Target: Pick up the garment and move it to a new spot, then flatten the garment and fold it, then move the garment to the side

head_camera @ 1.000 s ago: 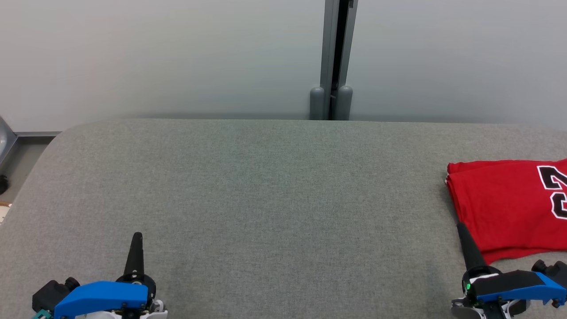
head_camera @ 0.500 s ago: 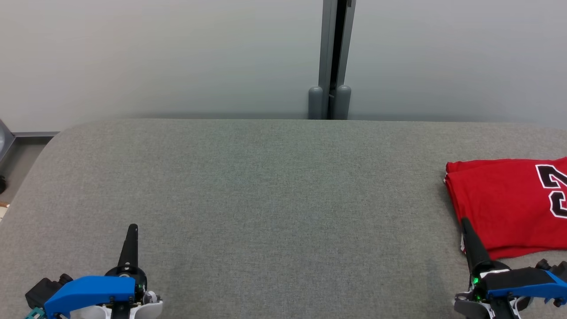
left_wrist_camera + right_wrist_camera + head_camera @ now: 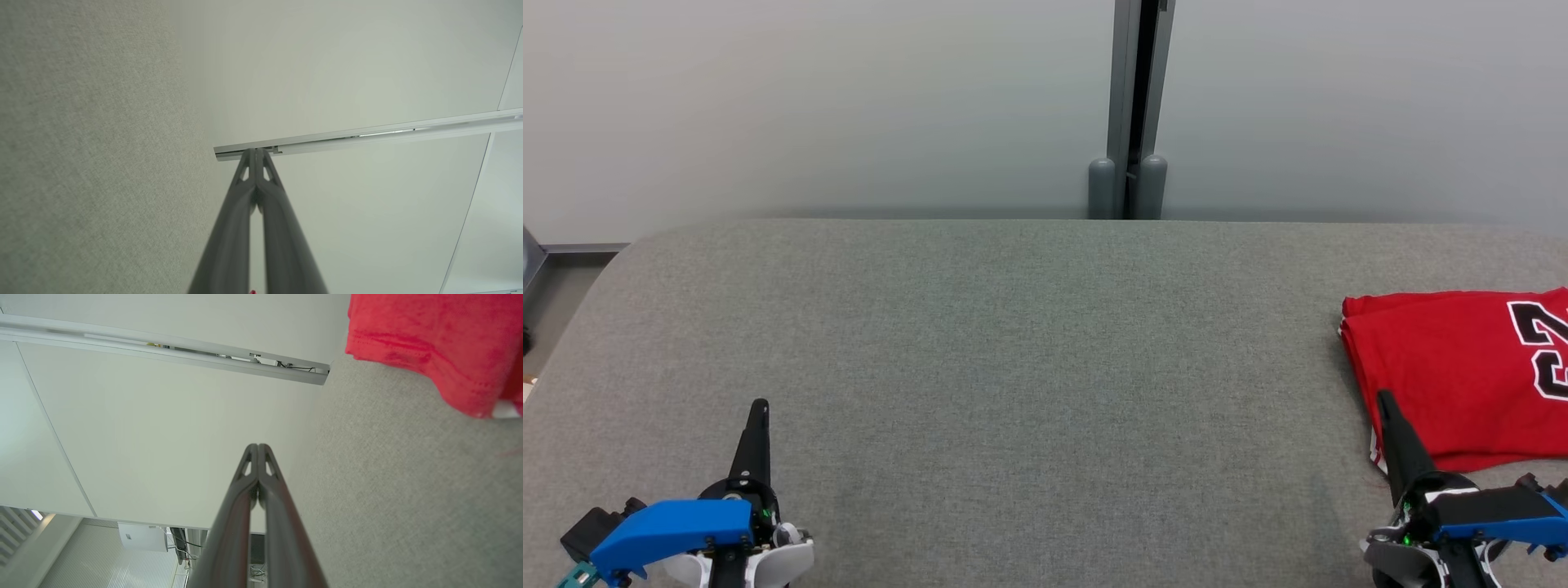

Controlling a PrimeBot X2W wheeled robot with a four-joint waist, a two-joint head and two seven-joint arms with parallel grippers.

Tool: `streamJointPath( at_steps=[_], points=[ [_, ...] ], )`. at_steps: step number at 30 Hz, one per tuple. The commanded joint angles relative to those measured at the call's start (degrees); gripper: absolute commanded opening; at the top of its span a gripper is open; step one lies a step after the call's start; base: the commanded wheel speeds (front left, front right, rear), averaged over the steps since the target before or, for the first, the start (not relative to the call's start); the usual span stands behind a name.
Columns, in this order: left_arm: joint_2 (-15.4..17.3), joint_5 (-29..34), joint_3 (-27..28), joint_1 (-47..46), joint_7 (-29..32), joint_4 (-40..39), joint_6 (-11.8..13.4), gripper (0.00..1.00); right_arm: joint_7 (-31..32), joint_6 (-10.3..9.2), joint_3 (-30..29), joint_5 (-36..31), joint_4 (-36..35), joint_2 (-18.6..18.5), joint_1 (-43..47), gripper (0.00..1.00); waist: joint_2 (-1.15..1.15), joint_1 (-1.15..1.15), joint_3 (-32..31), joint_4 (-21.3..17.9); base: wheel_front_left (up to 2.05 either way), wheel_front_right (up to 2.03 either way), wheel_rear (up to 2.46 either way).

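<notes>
The garment (image 3: pixel 1462 367) is a red jersey with black and white numerals, folded and lying flat at the right edge of the grey padded table (image 3: pixel 1029 343). Its hem (image 3: pixel 429 339) shows in the right wrist view at the upper right. My right gripper (image 3: pixel 1384 400) is shut with nothing in it, and its tip overlaps the garment's near left corner in the head view. At the lower left my left gripper (image 3: pixel 759 406) is shut and empty, far from the garment. Both wrist views show the finger pairs pressed together (image 3: pixel 256 153) (image 3: pixel 257 447).
A pale wall runs behind the table, with a grey vertical post (image 3: pixel 1131 106) at its middle. The table's rounded left corner (image 3: pixel 629 245) drops to the floor there.
The view has shifted a little. Both grippers sit slightly higher in the picture, raised a little. The right gripper's tip now overlaps slightly more of the garment. The garment lies as before.
</notes>
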Motion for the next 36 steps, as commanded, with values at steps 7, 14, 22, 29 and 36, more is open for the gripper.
streamJointPath(
  at_steps=[7, 14, 22, 29, 36],
  points=[
    [-0.1, -3.5, 0.9, -1.3, 1.1, -0.8, -0.7, 0.0, 1.1, 0.02, -0.5, 4.0, -1.0, -0.3, -1.0, 0.0, 0.0, 0.0, 0.1, -0.1, 0.0, 0.0, 0.0],
    [-0.1, -6.1, 1.4, -1.7, 1.9, -1.1, -0.8, 0.0, 1.9, 0.02, -0.8, 6.7, -1.3, -0.3, -1.2, 0.0, 0.0, 0.0, 0.1, -0.3, 0.0, 0.0, 0.0],
    [-0.1, -8.9, 1.9, -1.9, 2.6, -1.4, -1.1, 0.0, 2.6, 0.02, -1.0, 9.6, -1.6, -0.3, -1.3, 0.0, 0.0, 0.0, 0.2, -0.4, 0.0, 0.0, 0.0],
    [-0.1, -9.1, 1.9, -1.9, 2.8, -1.3, -1.1, 0.0, 2.7, 0.02, -1.1, 9.8, -1.7, -0.3, -1.4, 0.0, 0.0, 0.0, 0.2, -0.4, 0.0, 0.0, 0.0],
    [-0.1, -9.1, 1.9, -1.9, 2.7, -1.4, -1.1, 0.0, 2.7, 0.02, -1.1, 9.8, -1.7, -0.3, -1.4, 0.0, 0.0, 0.0, 0.2, -0.4, 0.0, 0.0, 0.0]
  ],
)
